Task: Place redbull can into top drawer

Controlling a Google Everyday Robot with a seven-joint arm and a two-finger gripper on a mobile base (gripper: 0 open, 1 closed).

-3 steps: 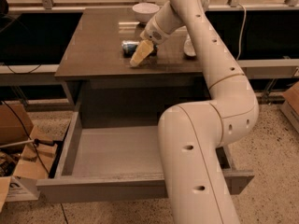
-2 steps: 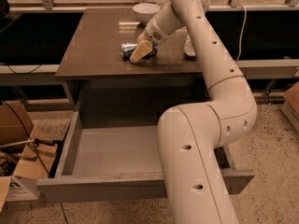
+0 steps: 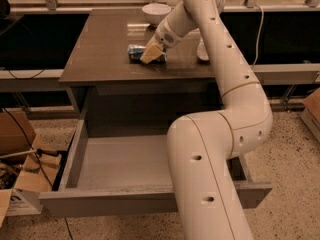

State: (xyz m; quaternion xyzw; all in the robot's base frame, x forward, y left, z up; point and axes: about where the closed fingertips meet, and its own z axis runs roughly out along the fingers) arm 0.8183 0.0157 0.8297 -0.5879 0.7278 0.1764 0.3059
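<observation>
You have the gripper (image 3: 152, 54) down at the table (image 3: 97, 49), around the middle of the redbull can (image 3: 134, 51), which lies on its side there, grip not discernible; top drawer (image 3: 100, 202) pulled open below; white bowl (image 3: 156, 11) at far edge.
</observation>
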